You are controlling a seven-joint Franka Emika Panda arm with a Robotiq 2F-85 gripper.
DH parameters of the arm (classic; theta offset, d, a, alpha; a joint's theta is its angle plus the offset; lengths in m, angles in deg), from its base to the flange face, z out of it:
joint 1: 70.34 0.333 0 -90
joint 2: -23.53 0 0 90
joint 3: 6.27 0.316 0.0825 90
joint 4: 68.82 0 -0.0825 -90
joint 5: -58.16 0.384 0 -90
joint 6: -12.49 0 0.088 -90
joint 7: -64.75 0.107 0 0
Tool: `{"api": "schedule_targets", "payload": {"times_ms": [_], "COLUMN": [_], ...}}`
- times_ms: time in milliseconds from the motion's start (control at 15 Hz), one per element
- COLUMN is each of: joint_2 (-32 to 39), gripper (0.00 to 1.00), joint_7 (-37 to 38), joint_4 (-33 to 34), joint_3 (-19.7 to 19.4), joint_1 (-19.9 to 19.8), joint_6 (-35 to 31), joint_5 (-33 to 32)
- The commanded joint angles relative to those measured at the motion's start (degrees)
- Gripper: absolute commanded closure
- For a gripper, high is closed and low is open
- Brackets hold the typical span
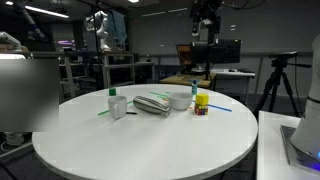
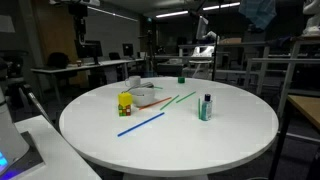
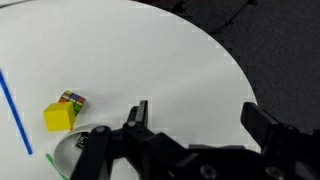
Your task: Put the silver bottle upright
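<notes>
The silver bottle point(image 1: 152, 104) lies on its side near the middle of the round white table point(image 1: 140, 140), between a white mug and a white bowl point(image 1: 179, 100). My gripper point(image 3: 200, 115) is open and empty, high above the table near its edge. In the wrist view it looks down on the tabletop, and the silver bottle is out of that view. In an exterior view the arm hangs at the top point(image 1: 206, 15), above and behind the bowl.
A yellow block point(image 3: 60, 117) with a small multicoloured cube point(image 3: 72, 99) stands beside the bowl. A blue stick point(image 2: 140, 124) and green sticks point(image 2: 178, 99) lie on the table. The table edge point(image 3: 235, 70) drops to dark floor.
</notes>
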Motion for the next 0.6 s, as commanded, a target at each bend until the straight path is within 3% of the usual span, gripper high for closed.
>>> {"api": "schedule_targets", "payload": {"times_ms": [0,533], "joint_2": [0.0,9.7], "gripper": [0.0,0.0], "joint_7": [-0.3,-3.3], "joint_4": [0.1,5.4], "joint_3": [0.5,0.2], "joint_1": [-0.7,-2.5], "joint_6": [0.3,-3.1], "joint_5": [0.3,-4.6]}}
